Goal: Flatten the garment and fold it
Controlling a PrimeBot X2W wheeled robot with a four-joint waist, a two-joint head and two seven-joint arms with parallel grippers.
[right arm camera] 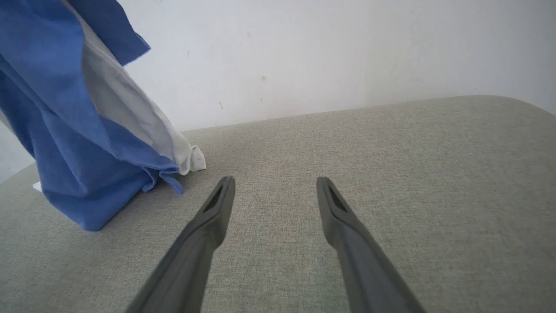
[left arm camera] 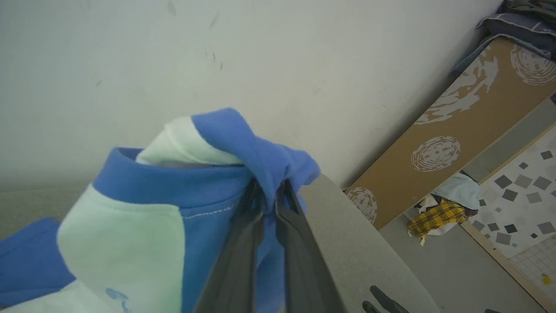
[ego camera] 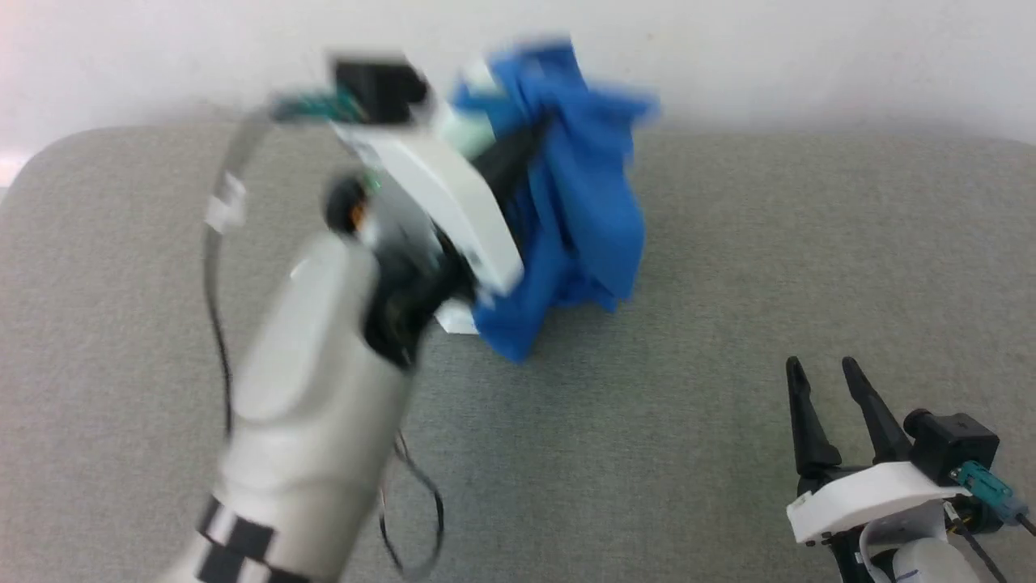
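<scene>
The garment point(ego camera: 583, 219), a white shirt with bright blue sleeves, hangs bunched above the grey table point(ego camera: 728, 283), its lowest folds brushing the surface. My left gripper point(ego camera: 530, 138) is raised at the back and shut on a blue fold near the top. In the left wrist view the two fingers pinch blue cloth point(left arm camera: 269, 174) beside the blue neck trim and a white panel point(left arm camera: 126, 234). My right gripper point(ego camera: 819, 374) rests low at the front right, open, with nothing between its fingers point(right arm camera: 217, 204). The right wrist view shows the hanging garment point(right arm camera: 74, 143) off to its left.
A white wall point(ego camera: 809, 57) runs close behind the table's far edge. Cables point(ego camera: 214, 267) loop beside my left forearm. Past the table's end, in the left wrist view, a brown patterned board point(left arm camera: 469, 126) leans on the wall and clothes point(left arm camera: 438, 215) lie on the floor.
</scene>
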